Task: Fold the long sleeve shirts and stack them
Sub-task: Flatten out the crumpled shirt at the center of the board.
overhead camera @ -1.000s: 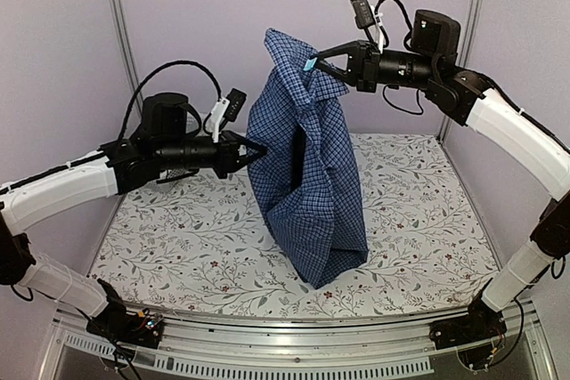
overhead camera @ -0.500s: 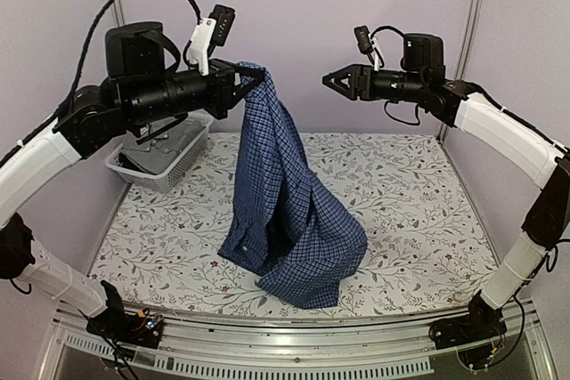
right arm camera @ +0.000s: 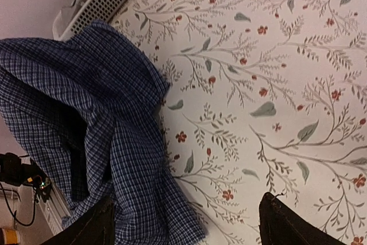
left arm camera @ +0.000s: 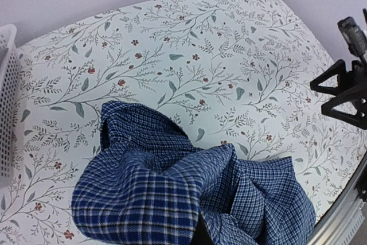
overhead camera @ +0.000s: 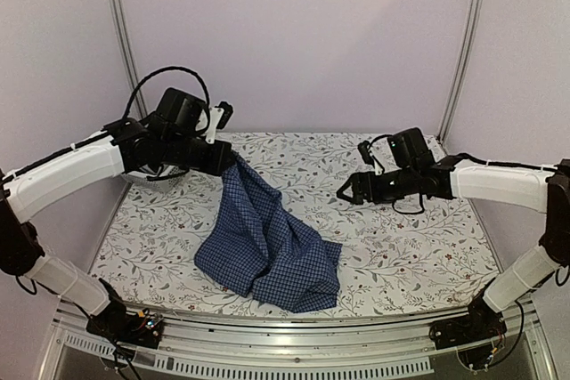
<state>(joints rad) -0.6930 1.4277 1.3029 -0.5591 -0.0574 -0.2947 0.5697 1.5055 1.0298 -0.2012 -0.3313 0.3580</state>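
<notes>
**A:** The dark blue checked shirt (overhead camera: 267,251) lies bunched on the floral table (overhead camera: 401,246), left of centre. One edge is drawn up off the heap.

**B:** Drawn up by what?

**A:** The left gripper (overhead camera: 233,159), clamped shut on that edge, high over the table. Judged: one anchor held so the cloth can be spread.

**B:** And the right gripper (overhead camera: 343,193)?

**A:** Jaws wide apart, empty, well apart from the shirt. Likely free to take a second edge. White basket (left arm camera: 7,101) at far left. Folding not yet begun.
</notes>
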